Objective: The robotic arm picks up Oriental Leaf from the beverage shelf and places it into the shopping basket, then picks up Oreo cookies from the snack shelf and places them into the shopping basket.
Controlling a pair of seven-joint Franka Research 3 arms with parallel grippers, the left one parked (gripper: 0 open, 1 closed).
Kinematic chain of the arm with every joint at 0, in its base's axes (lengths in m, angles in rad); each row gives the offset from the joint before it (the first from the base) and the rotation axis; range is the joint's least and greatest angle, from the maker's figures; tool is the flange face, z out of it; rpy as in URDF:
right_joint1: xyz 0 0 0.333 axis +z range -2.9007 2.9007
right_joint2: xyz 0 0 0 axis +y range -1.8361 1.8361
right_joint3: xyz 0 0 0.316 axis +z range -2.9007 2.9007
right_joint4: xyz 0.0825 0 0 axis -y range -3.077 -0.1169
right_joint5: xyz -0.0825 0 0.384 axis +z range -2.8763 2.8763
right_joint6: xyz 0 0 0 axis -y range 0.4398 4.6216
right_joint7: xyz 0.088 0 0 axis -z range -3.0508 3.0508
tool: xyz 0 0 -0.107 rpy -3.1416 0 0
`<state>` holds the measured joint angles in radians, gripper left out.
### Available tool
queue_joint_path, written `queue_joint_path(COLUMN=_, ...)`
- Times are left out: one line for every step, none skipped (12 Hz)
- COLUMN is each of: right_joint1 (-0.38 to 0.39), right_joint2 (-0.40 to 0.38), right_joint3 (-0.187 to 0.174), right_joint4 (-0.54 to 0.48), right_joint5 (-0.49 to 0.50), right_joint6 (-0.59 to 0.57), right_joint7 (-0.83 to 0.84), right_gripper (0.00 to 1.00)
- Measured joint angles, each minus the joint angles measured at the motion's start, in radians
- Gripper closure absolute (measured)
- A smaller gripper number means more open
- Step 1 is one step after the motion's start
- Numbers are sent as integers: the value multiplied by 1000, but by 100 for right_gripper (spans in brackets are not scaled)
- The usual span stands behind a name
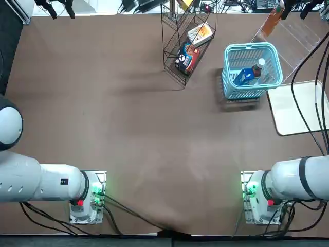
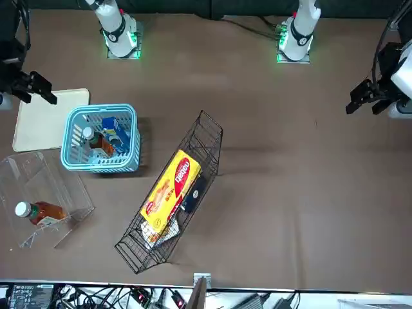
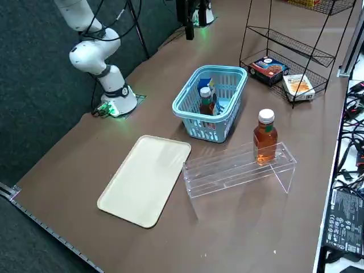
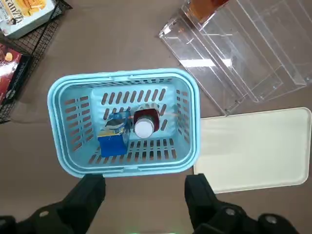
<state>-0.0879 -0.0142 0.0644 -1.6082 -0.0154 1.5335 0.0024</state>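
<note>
The light blue shopping basket (image 1: pixel 252 47) (image 2: pixel 100 167) (image 3: pixel 205 128) (image 4: pixel 122 78) stands on the brown table. Inside it an Oriental Leaf bottle (image 1: pixel 258 67) (image 2: pixel 96 141) (image 3: pixel 206 102) (image 4: pixel 144 124) with a white cap stands beside the blue Oreo cookies packet (image 1: pixel 244 76) (image 2: pixel 116 129) (image 4: pixel 113 139). My right gripper (image 4: pixel 144 181) hangs high over the basket's near side, open and holding nothing. A second tea bottle (image 3: pixel 265 136) (image 2: pixel 38 211) stays on the clear beverage shelf (image 3: pixel 239 168) (image 4: pixel 243 53). The black wire snack shelf (image 1: pixel 185 46) (image 2: pixel 174 199) (image 3: pixel 290 51) stands on the basket's other side.
A cream tray (image 1: pixel 295 108) (image 3: pixel 148 179) (image 4: pixel 253 146) lies flat next to the basket and the clear stand. The wire rack holds an orange-and-white box (image 2: pixel 170 187) (image 1: pixel 201 33) and a dark red packet (image 1: pixel 187 56) (image 3: pixel 268 67). Black cables (image 1: pixel 308 92) hang well above the tray.
</note>
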Motion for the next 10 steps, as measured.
queue_joint_path(right_joint1=0, right_joint2=4, right_joint3=0, right_joint4=0, right_joint5=0, right_joint6=2, right_joint7=0, right_gripper=0)
queue_joint_path(right_joint1=0, right_joint2=8, right_joint3=0, right_joint4=0, right_joint5=0, right_joint6=6, right_joint7=0, right_gripper=0)
queue_joint_path(right_joint1=0, right_joint2=11, right_joint3=0, right_joint4=0, right_joint5=0, right_joint6=9, right_joint7=0, right_gripper=0)
queue_joint_path(right_joint1=0, right_joint2=12, right_joint3=0, right_joint4=0, right_joint5=0, right_joint6=13, right_joint7=0, right_gripper=0)
queue_joint_path(right_joint1=1, right_joint2=12, right_joint3=0, right_joint4=0, right_joint5=0, right_joint6=17, right_joint7=0, right_gripper=0)
queue_joint_path(right_joint1=1, right_joint2=12, right_joint3=0, right_joint4=0, right_joint5=0, right_joint6=21, right_joint7=0, right_gripper=0)
queue_joint_path(right_joint1=1, right_joint2=13, right_joint3=0, right_joint4=0, right_joint5=0, right_joint6=22, right_joint7=0, right_gripper=0)
queue_joint_path(right_joint1=1, right_joint2=14, right_joint3=0, right_joint4=0, right_joint5=0, right_joint6=23, right_joint7=0, right_gripper=0)
queue_joint_path(right_joint1=1, right_joint2=15, right_joint3=0, right_joint4=0, right_joint5=0, right_joint6=23, right_joint7=0, right_gripper=0)
queue_joint_path(right_joint1=1, right_joint2=17, right_joint3=0, right_joint4=0, right_joint5=0, right_joint6=24, right_joint7=0, right_gripper=0)
